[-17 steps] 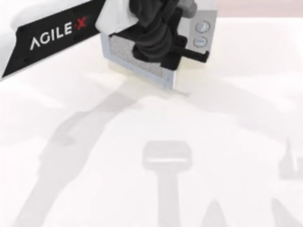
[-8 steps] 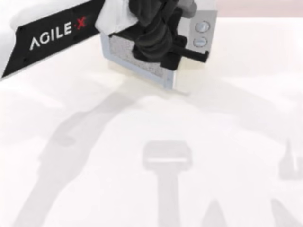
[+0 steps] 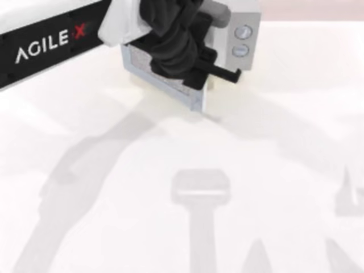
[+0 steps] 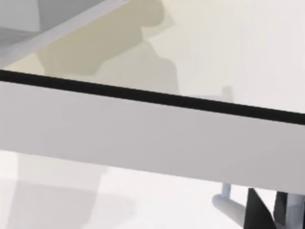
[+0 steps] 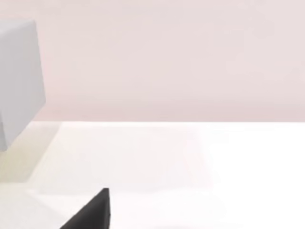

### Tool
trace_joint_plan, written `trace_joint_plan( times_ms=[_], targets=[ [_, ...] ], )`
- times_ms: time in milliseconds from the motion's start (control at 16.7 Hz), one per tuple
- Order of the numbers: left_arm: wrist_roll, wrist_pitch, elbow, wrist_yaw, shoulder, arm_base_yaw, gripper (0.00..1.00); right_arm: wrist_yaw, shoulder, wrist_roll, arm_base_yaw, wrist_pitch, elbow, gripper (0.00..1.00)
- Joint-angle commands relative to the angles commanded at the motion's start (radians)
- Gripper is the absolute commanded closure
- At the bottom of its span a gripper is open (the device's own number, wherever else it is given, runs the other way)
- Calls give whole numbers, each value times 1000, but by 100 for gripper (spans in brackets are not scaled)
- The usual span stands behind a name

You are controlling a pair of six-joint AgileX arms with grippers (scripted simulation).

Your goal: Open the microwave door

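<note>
At the far edge of the table (image 3: 102, 187), toward the middle, stands the microwave (image 3: 242, 25), a small light-grey box with two round knobs (image 3: 243, 32) on its front face. From the left, the left arm (image 3: 51, 45), white with a black panel lettered AGILE·X, reaches across to the oven. Its dark wrist and the left gripper (image 3: 219, 71) lie over the microwave door (image 3: 165, 82), hiding most of the speckled mesh window. One black finger (image 3: 224, 72) projects toward the right, just below the knobs; whether the fingers are clenched on the door's handle or released cannot be told from above. The door stands swung outward at an angle from the oven body, its free edge pointing toward the near side of the table, its hinge side at the left.

In the left wrist view, a broad light-grey panel edged by a black line fills the middle, and a pale rod and dark finger parts show at one corner.

The right arm is outside the top view; only shadows fall on the table. The right wrist view shows a grey corner of the microwave and one black edge of the right gripper (image 5: 90, 212), its fingers not discernible.
</note>
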State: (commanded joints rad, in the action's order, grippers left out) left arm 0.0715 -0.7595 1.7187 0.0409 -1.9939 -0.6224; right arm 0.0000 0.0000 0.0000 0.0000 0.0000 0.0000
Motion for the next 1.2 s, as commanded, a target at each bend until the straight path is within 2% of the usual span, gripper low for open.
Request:
trace_joint_plan(
  times_ms=[180,1200],
  targets=[
    [-31,8,-31,-16,17,9,100,0,0,0,0,0,0,0],
    [-31,8,-31,-16,17,9,100,0,0,0,0,0,0,0]
  ],
)
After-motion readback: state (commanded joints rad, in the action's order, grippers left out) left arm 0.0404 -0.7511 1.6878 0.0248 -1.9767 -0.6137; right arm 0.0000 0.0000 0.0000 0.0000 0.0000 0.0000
